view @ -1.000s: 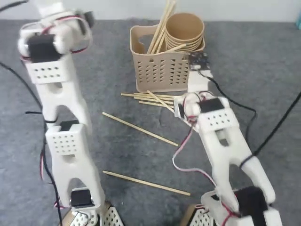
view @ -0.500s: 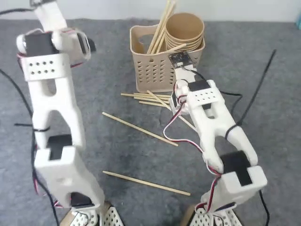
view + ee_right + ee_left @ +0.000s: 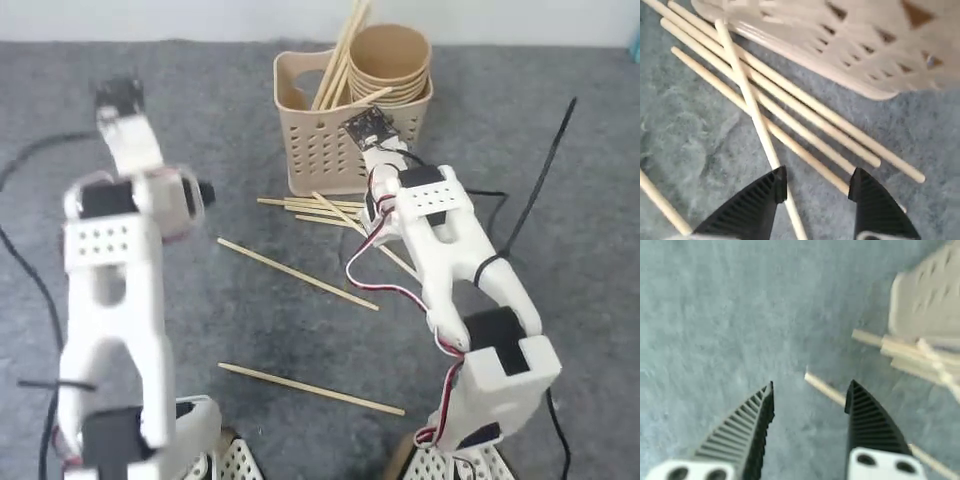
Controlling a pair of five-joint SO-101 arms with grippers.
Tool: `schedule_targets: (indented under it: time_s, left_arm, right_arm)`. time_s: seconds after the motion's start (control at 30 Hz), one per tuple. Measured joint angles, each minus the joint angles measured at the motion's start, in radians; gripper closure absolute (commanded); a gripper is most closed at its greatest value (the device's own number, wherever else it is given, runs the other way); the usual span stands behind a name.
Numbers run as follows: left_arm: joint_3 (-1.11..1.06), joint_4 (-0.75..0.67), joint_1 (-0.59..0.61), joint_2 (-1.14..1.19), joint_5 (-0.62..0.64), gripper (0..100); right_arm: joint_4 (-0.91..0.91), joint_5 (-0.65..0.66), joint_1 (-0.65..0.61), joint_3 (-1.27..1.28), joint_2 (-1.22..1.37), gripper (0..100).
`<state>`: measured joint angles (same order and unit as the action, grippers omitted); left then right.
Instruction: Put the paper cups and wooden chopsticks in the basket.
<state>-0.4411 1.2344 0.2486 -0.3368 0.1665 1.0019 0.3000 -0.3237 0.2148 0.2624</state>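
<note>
The beige basket (image 3: 335,140) holds a stack of paper cups (image 3: 392,62) and several upright chopsticks (image 3: 342,55). A pile of loose chopsticks (image 3: 305,208) lies along its front. One chopstick (image 3: 298,274) lies diagonally mid-table, another (image 3: 310,388) nearer the arm bases. My right gripper (image 3: 819,172) is open, low over the pile (image 3: 790,107), one stick crossing the others (image 3: 752,112), beside the basket's base (image 3: 840,40). My left gripper (image 3: 812,385) is open above the carpet, at the end of the diagonal chopstick (image 3: 826,390).
Grey carpet covers the table (image 3: 240,330). The right arm (image 3: 440,240) stretches over the pile's right end. The left arm (image 3: 110,250) stands at the left. Black cables (image 3: 545,170) trail on the right. The basket (image 3: 930,300) is off to one side of the left gripper.
The left arm has folded down. The right arm moved down a little, and still sits over the pile in front of the basket.
</note>
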Motion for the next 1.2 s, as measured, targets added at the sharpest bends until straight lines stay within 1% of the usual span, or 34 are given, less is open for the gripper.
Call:
schedule_targets:
  time_s: [0.1,0.2,0.37,0.43,0.5,0.6,0.67,0.77,0.93,1.2]
  left_arm:
    - [-0.167,-0.040,0.000,-0.064,-0.020,78]
    - [-0.255,-0.054,0.000,-0.072,-0.035,78]
    - [-0.269,-0.078,-0.002,-0.044,-0.035,78]
    - [-0.267,-0.098,-0.002,-0.017,-0.038,78]
    - [-0.269,-0.112,0.000,0.000,-0.038,78]
    - [-0.273,-0.130,0.000,0.008,-0.038,78]
    - [-0.273,-0.137,0.000,0.012,-0.038,78]
    - [-0.293,-0.163,0.000,0.014,-0.038,78]
    - [-0.327,-0.204,0.000,0.014,-0.038,78]
    - [-0.327,-0.227,0.000,0.014,-0.038,78]
  right_arm:
    - [-0.002,0.052,-0.009,-0.002,0.041,84.6]
    - [0.003,0.080,-0.026,0.000,0.058,84.6]
    - [0.015,0.087,-0.034,0.000,0.058,85.6]
    - [0.017,0.087,-0.034,0.000,0.058,91.1]
    - [0.017,0.089,-0.035,0.003,0.063,99.4]
    - [0.035,0.089,-0.048,0.003,0.063,96.9]
    - [0.084,0.091,-0.060,0.003,0.063,99.0]
    - [0.157,0.091,-0.095,0.003,0.058,99.0]
    - [0.206,0.091,-0.126,0.054,-0.060,99.0]
    - [0.173,0.091,-0.126,0.222,-0.311,99.0]
